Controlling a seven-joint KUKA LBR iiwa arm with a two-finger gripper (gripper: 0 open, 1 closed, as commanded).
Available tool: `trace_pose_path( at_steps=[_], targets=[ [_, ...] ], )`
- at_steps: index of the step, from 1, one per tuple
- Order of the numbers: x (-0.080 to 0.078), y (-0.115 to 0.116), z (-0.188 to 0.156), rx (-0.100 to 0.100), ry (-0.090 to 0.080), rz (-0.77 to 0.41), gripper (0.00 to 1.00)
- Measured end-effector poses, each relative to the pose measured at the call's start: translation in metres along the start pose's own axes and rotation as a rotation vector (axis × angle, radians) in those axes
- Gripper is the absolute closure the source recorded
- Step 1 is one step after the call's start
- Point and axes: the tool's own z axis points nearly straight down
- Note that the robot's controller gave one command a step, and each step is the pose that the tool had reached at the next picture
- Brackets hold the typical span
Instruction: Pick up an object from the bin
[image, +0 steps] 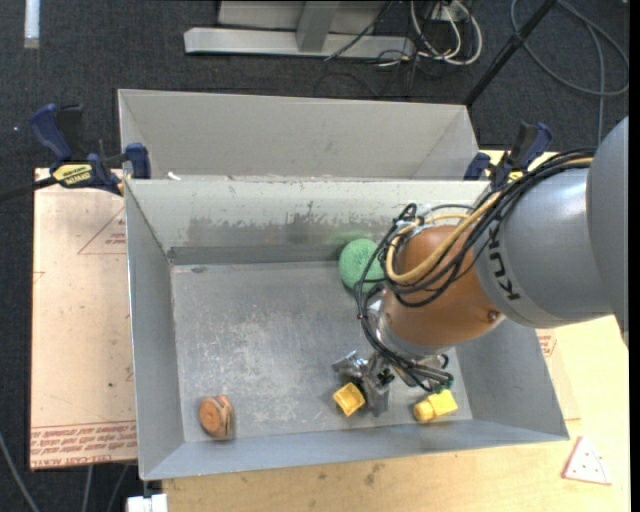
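the letters "ku" stand in black on the grey arm (560, 250).

The arm (560, 250) is being seen reaching into the grey bin (250, 330) from the view's right. The gripper (368, 385) is being held low over the floor near the front wall. A small yellow block (348, 401) is being seen just beside it, a second yellow piece (436, 406) near its other side. A green ball (355, 262) at the back wall is being partly covered by the arm. A round orange-brown piece (215, 416) is being noted well apart, in the front left corner.
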Motion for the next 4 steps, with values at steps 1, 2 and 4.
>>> trace_pose_path(
  at_steps=[1,2,4],
  targets=[
    [0.000,0.000,-0.001,0.000,0.000,-0.007,1.00],
    [0.000,0.000,-0.003,0.000,0.001,-0.009,1.00],
    [0.002,0.001,-0.019,-0.005,0.010,-0.007,1.00]
  ],
)
